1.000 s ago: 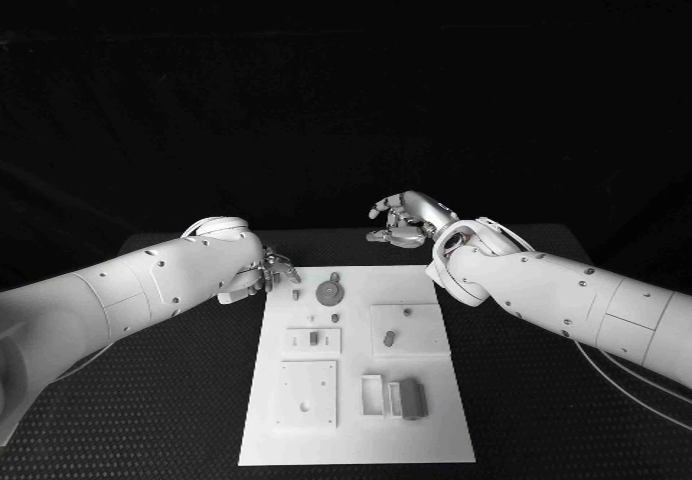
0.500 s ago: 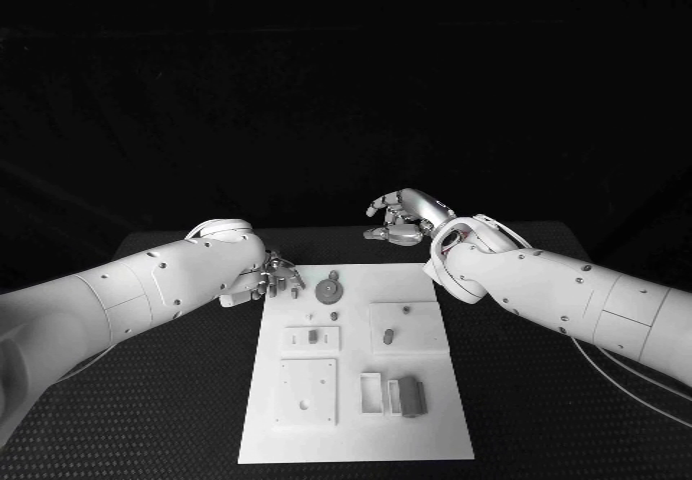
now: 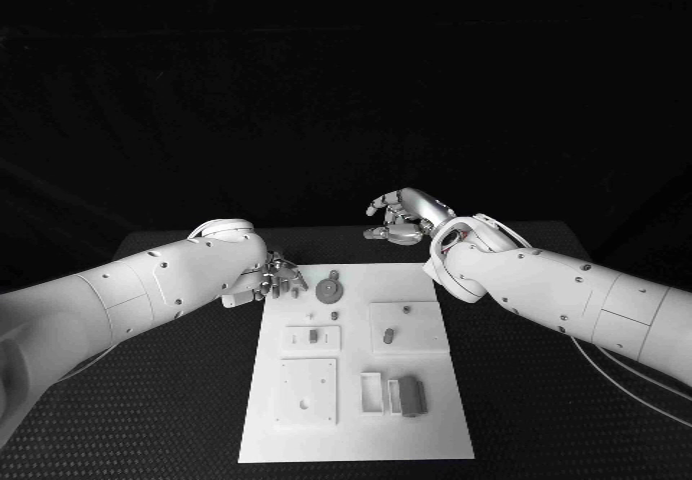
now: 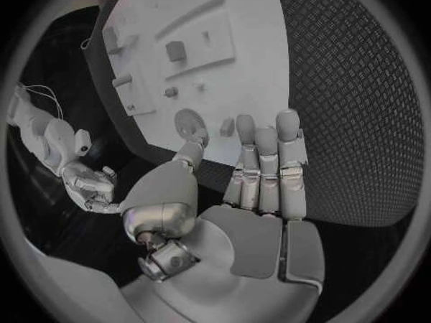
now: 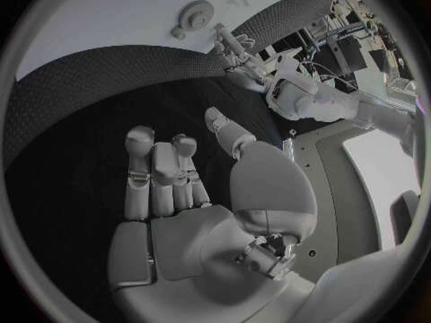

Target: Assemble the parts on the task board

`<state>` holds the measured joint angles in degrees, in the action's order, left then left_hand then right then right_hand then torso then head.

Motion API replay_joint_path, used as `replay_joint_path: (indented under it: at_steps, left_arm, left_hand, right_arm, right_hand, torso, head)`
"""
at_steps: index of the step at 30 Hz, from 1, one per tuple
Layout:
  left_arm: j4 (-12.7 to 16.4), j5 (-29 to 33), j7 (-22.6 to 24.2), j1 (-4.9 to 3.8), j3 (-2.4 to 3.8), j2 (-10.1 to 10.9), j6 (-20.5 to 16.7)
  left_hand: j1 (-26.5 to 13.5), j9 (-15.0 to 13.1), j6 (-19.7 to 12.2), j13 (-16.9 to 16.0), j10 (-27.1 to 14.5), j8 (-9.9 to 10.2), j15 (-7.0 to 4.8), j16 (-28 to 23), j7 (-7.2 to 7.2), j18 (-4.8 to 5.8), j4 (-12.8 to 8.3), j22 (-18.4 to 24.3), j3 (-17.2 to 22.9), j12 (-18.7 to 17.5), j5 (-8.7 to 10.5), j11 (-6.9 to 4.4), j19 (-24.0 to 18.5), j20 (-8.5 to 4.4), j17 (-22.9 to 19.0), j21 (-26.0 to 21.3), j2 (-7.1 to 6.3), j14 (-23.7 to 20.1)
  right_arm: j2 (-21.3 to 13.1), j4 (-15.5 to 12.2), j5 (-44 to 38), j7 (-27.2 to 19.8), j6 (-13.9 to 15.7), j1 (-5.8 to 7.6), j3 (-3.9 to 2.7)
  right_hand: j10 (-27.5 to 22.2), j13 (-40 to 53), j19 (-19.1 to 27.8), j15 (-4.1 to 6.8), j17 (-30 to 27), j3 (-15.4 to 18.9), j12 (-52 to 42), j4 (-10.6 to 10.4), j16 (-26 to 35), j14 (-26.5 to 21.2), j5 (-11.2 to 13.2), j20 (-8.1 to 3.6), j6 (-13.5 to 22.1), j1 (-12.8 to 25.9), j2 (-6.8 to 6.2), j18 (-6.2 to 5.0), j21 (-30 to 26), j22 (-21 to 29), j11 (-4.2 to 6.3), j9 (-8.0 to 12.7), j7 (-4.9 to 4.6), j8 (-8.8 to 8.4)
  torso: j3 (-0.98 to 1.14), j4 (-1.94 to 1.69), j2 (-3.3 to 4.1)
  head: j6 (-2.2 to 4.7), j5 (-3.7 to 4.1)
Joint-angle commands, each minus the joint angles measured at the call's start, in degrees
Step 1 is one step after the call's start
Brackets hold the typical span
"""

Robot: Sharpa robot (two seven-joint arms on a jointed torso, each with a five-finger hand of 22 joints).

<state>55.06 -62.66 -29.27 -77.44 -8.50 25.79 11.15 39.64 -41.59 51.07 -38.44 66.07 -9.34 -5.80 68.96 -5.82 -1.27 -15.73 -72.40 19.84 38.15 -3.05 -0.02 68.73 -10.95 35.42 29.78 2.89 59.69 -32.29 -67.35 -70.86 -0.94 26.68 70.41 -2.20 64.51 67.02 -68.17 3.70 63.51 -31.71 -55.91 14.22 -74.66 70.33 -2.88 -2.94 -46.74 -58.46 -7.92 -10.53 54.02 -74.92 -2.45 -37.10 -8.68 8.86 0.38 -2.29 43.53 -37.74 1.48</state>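
Observation:
The white task board [image 3: 433, 440] lies in the middle of the table. A round grey disc part [image 3: 330, 291] sits near its far edge, with a small grey part [image 3: 297, 294] beside it. My left hand [image 3: 274, 280] hovers at the board's far left corner, fingers straight and apart from the thumb, holding nothing. In the left wrist view its fingertips [image 4: 266, 133] reach close to the small part [image 4: 227, 127] and the disc [image 4: 189, 120]. My right hand [image 3: 404, 220] hangs beyond the board's far edge, empty, with its fingers [image 5: 157, 169] partly curled.
More small grey parts [image 3: 389, 337] sit on raised white plates mid-board, and two upright blocks [image 3: 414, 397] stand near the front. Black textured table [image 3: 173, 400] surrounds the board on all sides.
My left hand has crept slightly right and nearer, onto the board's far left corner. The right hand has barely moved.

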Motion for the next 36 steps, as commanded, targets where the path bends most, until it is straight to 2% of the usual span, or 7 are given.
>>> replay_joint_path:
  at_steps: [1,4,26,36]
  left_arm:
    - [0.17,0.86,0.84,0.05,0.02,-0.27,0.69]
    - [0.06,0.99,0.92,0.11,0.02,-0.36,0.49]
    - [-0.77,1.36,1.03,0.89,0.01,-1.21,0.20]
    - [-0.69,1.80,0.82,0.89,0.04,-0.75,-0.22]
  left_hand:
    - [1.38,-0.22,6.54,-0.18,0.33,-0.47,-0.14,0.32,-0.36,-3.22,2.37,-0.28,3.76,0.13,0.26,-0.08,0.70,-0.23,0.14,0.14,-2.04,0.27]
    - [1.92,-0.29,6.49,-0.26,0.32,-0.55,-0.13,0.36,-0.38,-3.16,2.47,-0.47,4.55,0.13,0.26,-0.06,0.71,-0.27,0.17,0.17,-2.06,0.25]
    - [2.82,-0.62,6.87,-0.48,0.47,-1.05,-0.16,0.53,-0.28,-2.98,2.28,-1.01,5.73,0.22,0.26,-0.14,0.81,-0.33,0.30,0.30,-1.23,0.34]
    - [4.25,-1.07,7.81,-0.71,0.94,-1.90,-0.46,0.78,0.09,-2.90,1.10,-1.61,6.85,0.39,0.23,-0.47,1.22,-0.56,0.42,0.53,1.04,0.77]
  right_arm:
    - [0.08,0.02,-0.15,-0.08,-0.67,0.02,-0.03]
    - [0.10,-0.01,-0.15,-0.07,-0.70,0.02,-0.03]
    - [0.23,0.04,-0.15,-0.06,-0.76,0.02,-0.03]
    - [0.32,0.25,-0.15,-0.03,-0.89,0.02,-0.03]
  right_hand:
    - [-0.32,-0.07,0.00,-0.01,0.06,0.42,-0.30,-0.07,0.17,-0.40,0.15,-0.54,-0.17,-0.07,0.57,-4.47,-0.21,-0.80,-0.12,-0.01,-0.48,0.24]
    - [-0.32,-0.07,0.00,-0.01,0.10,0.43,-0.30,-0.08,0.14,-0.37,0.15,-0.54,-0.17,-0.07,0.57,-4.47,-0.21,-0.80,-0.12,-0.01,-0.48,0.24]
    - [-0.32,-0.10,0.00,0.00,0.10,0.43,-0.33,-0.10,0.15,-0.37,0.15,-0.54,-0.17,-0.08,0.60,-4.47,-0.21,-0.81,-0.12,0.00,-0.48,0.24]
    - [-0.32,-0.11,0.00,-0.01,0.14,0.44,-0.34,-0.11,0.14,-0.35,0.15,-0.54,-0.18,-0.06,0.60,-4.47,-0.21,-0.81,-0.12,0.00,-0.48,0.24]
  torso:
    - [0.02,0.02,0.00]
    - [0.06,0.03,0.00]
    - [0.04,0.05,0.00]
    - [0.05,0.02,0.01]
  head:
    - [-0.01,-0.03]
    - [-0.03,-0.07]
    - [-0.16,0.10]
    - [-0.29,0.19]
